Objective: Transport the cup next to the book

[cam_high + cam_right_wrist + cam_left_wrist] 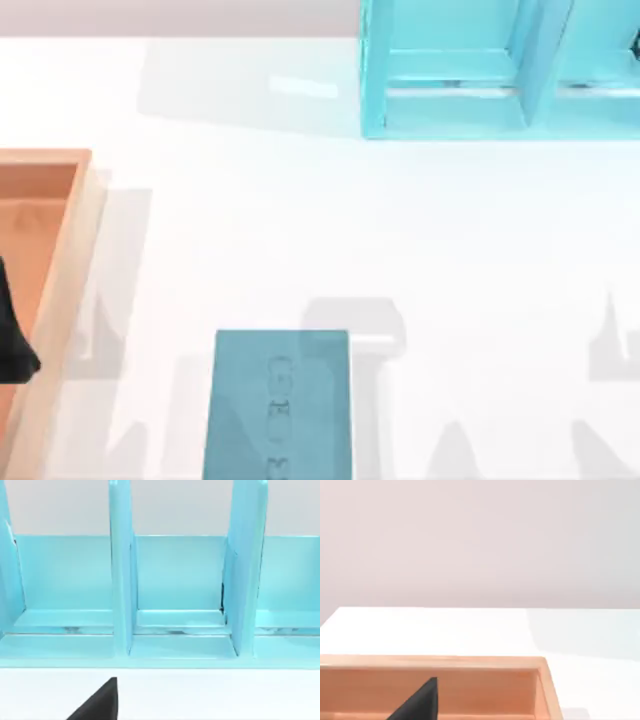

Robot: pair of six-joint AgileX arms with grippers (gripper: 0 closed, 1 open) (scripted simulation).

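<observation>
Book (280, 405): a flat, teal-blue rectangular slab with a matte cover, lying face up on the white worktop (300, 230) at the near edge of the top view, slightly left of centre. Its long axis runs from the near edge toward the far side, and its near end is cut off by the picture edge. Faint dark embossed letters run along this axis, along the cover's midline.

Wooden tray (70, 260): orange-brown, smooth, with raised straight walls, at the left side of the worktop, well apart from the book. A black object (15, 340) lies over its interior at the left edge.

Shelf unit (450, 110): bright cyan, open-fronted, divided by upright partitions, at the far right of the worktop.

Left wrist view: tray wall (445, 662) with a black wedge (420, 702) in front. Right wrist view: shelf compartments (180, 580) with a similar black wedge (100, 702). State of either tool: cannot tell.
</observation>
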